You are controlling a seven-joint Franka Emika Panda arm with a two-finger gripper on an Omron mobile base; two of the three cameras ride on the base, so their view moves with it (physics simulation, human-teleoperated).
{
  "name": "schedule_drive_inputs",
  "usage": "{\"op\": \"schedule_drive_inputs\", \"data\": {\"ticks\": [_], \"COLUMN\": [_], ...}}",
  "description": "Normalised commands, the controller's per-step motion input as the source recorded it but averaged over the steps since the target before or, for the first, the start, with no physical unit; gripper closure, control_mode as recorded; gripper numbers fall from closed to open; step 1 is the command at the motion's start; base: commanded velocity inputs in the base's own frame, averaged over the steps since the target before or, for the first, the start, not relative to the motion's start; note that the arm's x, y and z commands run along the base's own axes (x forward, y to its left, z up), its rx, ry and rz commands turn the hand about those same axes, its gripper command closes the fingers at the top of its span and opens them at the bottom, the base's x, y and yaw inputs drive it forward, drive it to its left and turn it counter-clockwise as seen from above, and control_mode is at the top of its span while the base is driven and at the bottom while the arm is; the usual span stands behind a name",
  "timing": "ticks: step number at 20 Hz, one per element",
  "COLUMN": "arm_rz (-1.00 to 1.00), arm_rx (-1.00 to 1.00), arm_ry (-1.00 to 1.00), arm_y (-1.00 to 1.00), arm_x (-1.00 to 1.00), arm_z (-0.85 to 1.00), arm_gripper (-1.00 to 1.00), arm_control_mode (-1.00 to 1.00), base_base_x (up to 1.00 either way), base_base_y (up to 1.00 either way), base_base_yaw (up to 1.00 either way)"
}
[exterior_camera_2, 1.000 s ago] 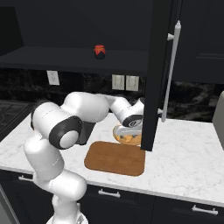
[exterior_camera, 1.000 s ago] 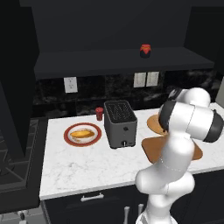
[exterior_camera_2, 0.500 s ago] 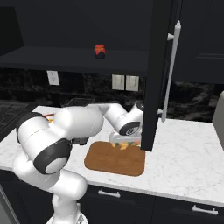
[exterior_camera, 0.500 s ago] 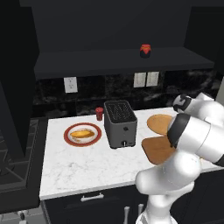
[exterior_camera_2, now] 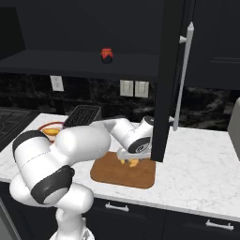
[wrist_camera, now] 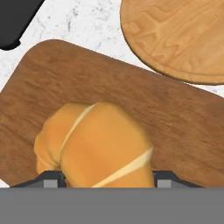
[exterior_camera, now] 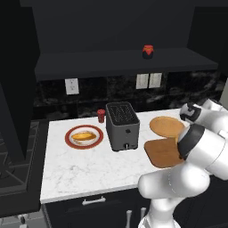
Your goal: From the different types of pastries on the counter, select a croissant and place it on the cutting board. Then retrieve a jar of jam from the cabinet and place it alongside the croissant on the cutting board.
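Note:
The golden-orange croissant [wrist_camera: 96, 144] sits between my fingertips [wrist_camera: 52, 179], and my gripper [exterior_camera_2: 130, 155] is shut on it. It hangs low over the brown cutting board [wrist_camera: 131, 100], at or just above the wood; contact cannot be told. From the right base view the croissant [exterior_camera_2: 129, 162] shows under the hand, over the board's [exterior_camera_2: 117, 174] back part. The cutting board [exterior_camera: 161, 153] lies on the white counter [exterior_camera: 89, 169], partly behind my arm. A jar of jam [exterior_camera: 148, 51] with a red top stands on the black cabinet's shelf [exterior_camera: 111, 62]; the same jar [exterior_camera_2: 107, 55] shows in the right base view.
A round tan plate [exterior_camera: 166, 126] lies just behind the board. A dark toaster [exterior_camera: 122, 126] stands left of it, with a red cup [exterior_camera: 101, 116] to its left, by its back end. A red plate [exterior_camera: 83, 136] holds a golden-orange oval pastry. An open black cabinet door [exterior_camera_2: 166, 79] hangs close beside the hand.
My gripper has carried the croissant from over the round tan plate forward and down over the cutting board. The arm has swung with it.

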Motion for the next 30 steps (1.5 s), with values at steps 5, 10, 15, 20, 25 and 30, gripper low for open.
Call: {"op": "schedule_drive_inputs", "data": {"ticks": [5,10,15,20,25,30], "arm_rz": [-0.04,-0.04,-0.04,-0.02,0.00,-0.02], "arm_rx": [0.00,0.00,0.00,0.00,0.00,0.00], "arm_ry": [0.11,0.06,0.01,0.00,0.00,0.00], "arm_y": [-0.37,-0.13,0.00,0.07,0.04,0.00], "arm_x": [0.00,-0.15,-0.21,-0.07,0.00,-0.02], "arm_z": [-0.14,-0.27,-0.24,-0.31,-0.22,0.00], "arm_gripper": [1.00,1.00,1.00,1.00,-1.00,-1.00], "arm_control_mode": [-1.00,-1.00,-1.00,-1.00,-1.00,-1.00], "base_base_x": [0.00,0.00,0.00,0.00,0.00,0.00], "base_base_y": [0.00,0.00,0.00,0.00,0.00,0.00], "base_base_yaw": [0.00,0.00,0.00,0.00,0.00,0.00]}}
